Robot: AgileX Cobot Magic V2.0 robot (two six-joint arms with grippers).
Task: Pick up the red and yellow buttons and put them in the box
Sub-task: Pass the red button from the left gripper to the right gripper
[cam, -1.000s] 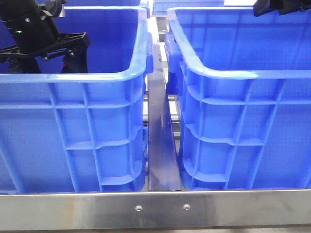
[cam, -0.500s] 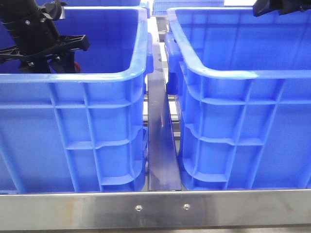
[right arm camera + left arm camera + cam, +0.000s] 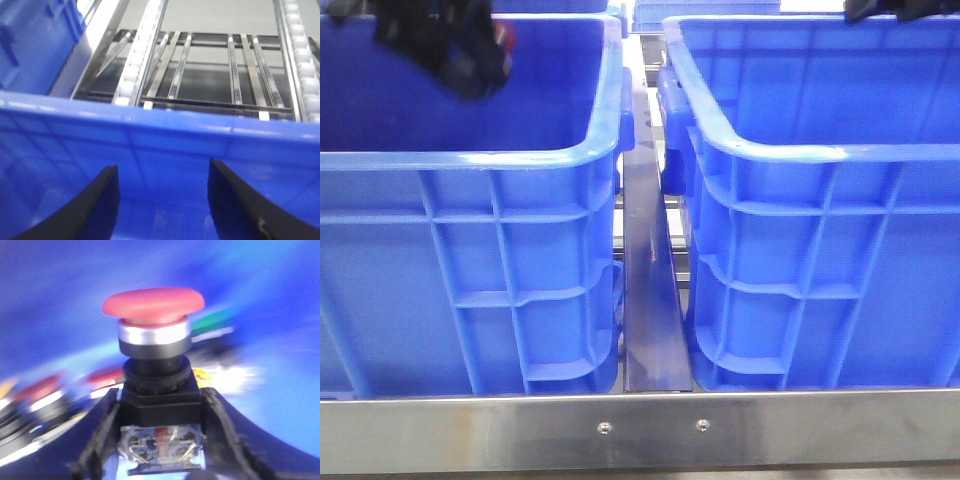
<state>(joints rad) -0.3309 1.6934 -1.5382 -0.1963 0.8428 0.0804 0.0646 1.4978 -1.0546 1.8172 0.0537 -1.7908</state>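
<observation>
Left gripper (image 3: 161,440): the two dark fingers (image 3: 102,437) are pinched against the black square body of the red button (image 3: 154,305), one on each side. The button stands upright between them, red mushroom cap on top, a bright metal collar beneath it, and a clear contact block with small metal parts at its base. The left wrist view is motion-blurred. Behind the held button, at lower left of that frame, more red-capped buttons (image 3: 45,390) lie smeared by blur; a green shape (image 3: 215,322) and a small yellow patch (image 3: 200,374) show to the right of centre, too blurred to identify. The background there is blue plastic.

In the front view the left gripper (image 3: 460,50) appears as a dark blurred mass at upper left, above the interior of the left blue crate (image 3: 470,290), with a speck of red at its right edge.

Right gripper (image 3: 162,200): its fingers (image 3: 97,202) stand spread apart with nothing between them, over the blue wall of the right crate (image 3: 150,145). Beyond the rim, roller tracks (image 3: 142,50) and metal rails run toward the top of the frame. In the front view only a dark fragment of the right arm (image 3: 900,10) shows at the upper right edge, above the right crate (image 3: 820,260).

The two crates sit side by side with a metal divider (image 3: 650,300) between them and a steel bar (image 3: 640,428) across the bottom of the frame.
</observation>
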